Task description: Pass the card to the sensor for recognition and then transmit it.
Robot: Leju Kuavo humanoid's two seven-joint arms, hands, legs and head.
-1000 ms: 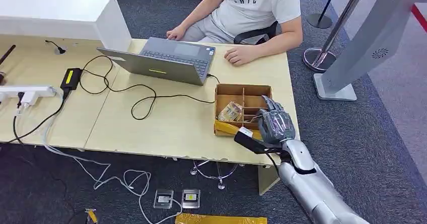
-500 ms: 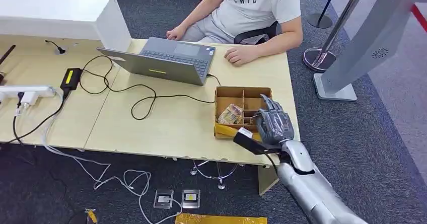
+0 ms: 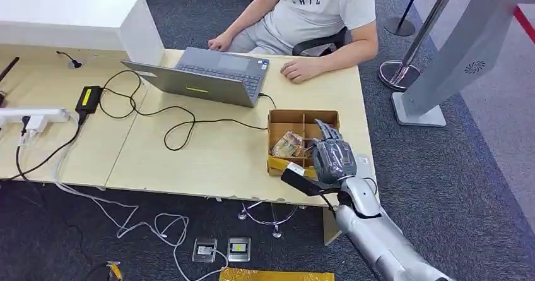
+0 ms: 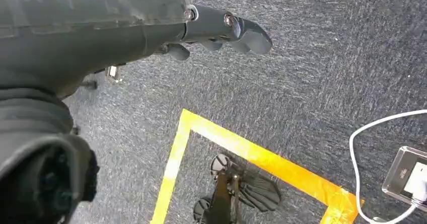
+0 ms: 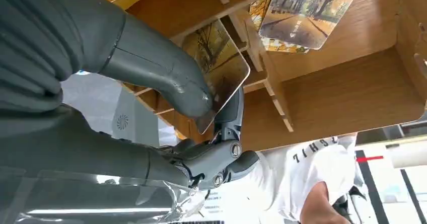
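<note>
On the far left of the desk (image 3: 189, 161) we see a white power strip (image 3: 35, 115) and a black box with a yellow label (image 3: 88, 96), with black wires looping away from it; next comes a grey laptop (image 3: 208, 76); behind it sits a person (image 3: 315, 16) in a white shirt with letters on the chest, which we can read only partly, something like "SHIL".

Right of the laptop, by the desk's near edge, stands a wooden box (image 3: 303, 115) split into small parts, with picture cards inside; our right hand (image 3: 331, 158) is over this box; the thumb and a finger pinch one card (image 5: 216, 58) with yellow trees on it, tilted, just above the dividers; more cards (image 5: 302, 17) lie deeper in the box.

Our left hand (image 4: 221, 30) hangs over the grey carpet with yellow tape (image 4: 262, 158); its fingers are a little curled and hold nothing.

On the far right stands a grey slanted stand (image 3: 460, 47).
</note>
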